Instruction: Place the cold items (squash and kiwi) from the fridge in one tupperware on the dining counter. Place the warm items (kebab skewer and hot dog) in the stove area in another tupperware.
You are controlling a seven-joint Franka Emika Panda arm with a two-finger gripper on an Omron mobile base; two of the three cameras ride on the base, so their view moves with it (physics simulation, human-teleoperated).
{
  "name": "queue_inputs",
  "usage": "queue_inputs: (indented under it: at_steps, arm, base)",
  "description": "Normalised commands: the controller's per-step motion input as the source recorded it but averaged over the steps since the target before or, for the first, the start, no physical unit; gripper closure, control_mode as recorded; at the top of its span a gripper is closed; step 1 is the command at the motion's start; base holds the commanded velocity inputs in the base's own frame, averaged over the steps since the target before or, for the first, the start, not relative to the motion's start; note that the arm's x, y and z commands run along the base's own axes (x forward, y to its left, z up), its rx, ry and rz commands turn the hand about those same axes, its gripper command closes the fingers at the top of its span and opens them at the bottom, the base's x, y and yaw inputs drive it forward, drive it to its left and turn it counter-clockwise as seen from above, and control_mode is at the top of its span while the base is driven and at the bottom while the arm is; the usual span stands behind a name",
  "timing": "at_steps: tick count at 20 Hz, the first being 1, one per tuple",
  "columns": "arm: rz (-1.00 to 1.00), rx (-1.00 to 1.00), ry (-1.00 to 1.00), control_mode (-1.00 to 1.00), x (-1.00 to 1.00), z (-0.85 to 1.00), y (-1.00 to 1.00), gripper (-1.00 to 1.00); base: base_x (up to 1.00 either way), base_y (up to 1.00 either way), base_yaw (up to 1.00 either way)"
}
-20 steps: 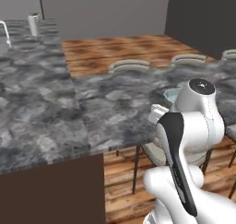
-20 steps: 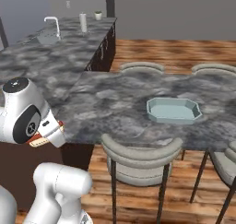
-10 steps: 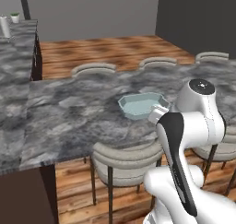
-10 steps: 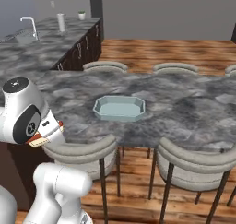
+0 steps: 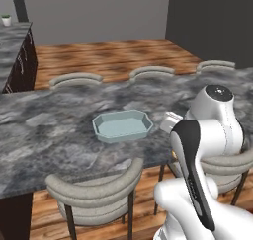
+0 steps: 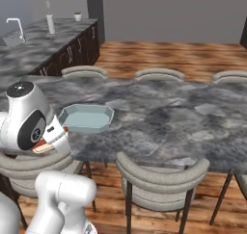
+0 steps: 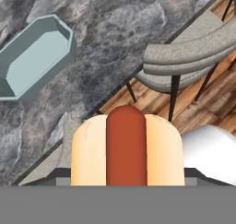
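The gripper (image 7: 125,179) is closed on the hot dog (image 7: 125,147), near the tub (image 5: 123,126) on the counter (image 5: 59,150); the bun looks soft and light; hold mid-length, gently.

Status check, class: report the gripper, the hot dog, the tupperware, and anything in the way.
Gripper shut on hot dog. Tupperware empty on counter. Chair off to side, below counter edge.
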Motion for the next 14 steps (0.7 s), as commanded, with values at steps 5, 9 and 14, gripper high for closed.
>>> queue_inputs:
  at_steps: [5,9,14]
  arm:
    - [0.0,0.0,0.0,1.0,0.0,0.0,0.0,1.0]
    - [0.0,0.09,0.13,-1.0,0.75,0.0,0.0,1.0]
    - [-0.08,0.07,0.2,-1.0,1.0,-0.02,0.11,1.0]
  base:
    - [1.0,-0.08,0.1]
    - [0.25,0.0,0.01]
    - [0.0,0.0,0.0]
